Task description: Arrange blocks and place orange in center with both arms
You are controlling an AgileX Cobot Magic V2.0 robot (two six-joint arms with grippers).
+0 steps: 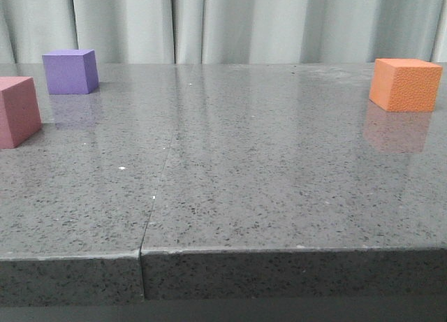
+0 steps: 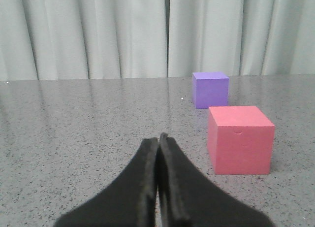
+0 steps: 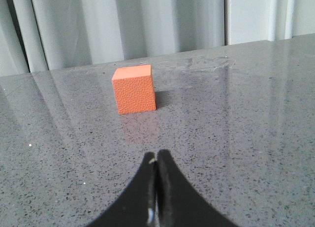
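1. Table [image 1: 230, 196]: grey speckled stone, its front edge nearest the front camera, with a seam running back from that edge left of the middle. The middle of the surface carries nothing.
2. Pink-red cube [image 1: 17, 111]: at the far left edge of the front view, partly cut off by the frame, resting flat on the table. In the left wrist view [image 2: 239, 139] it is the closest block to the fingers, ahead and off to one side.
3. Purple cube [image 1: 70, 71]: behind the pink-red cube, near it but apart, close to the curtain [image 1: 230, 22].
4. Orange cube [image 1: 406, 84]: far right of the table, well apart from the other two (pebbled skin, a faint reflection below it). The right wrist view shows it [image 3: 134, 89] ahead of the fingers and slightly off their line, untouched.
5. Left gripper [image 2: 158, 138]: fingers pressed together, holding nothing, low over bare table beside the pink-red cube.
6. Right gripper [image 3: 157, 158]: fingers likewise pressed together and empty, pointing roughly toward the orange cube.
7. Judgement: no block appears arranged yet. Each arm faces the blocks on its own side, which suits a split in which the right brings the orange cube to the centre. Either pair of fingers would need to part before any grasp.
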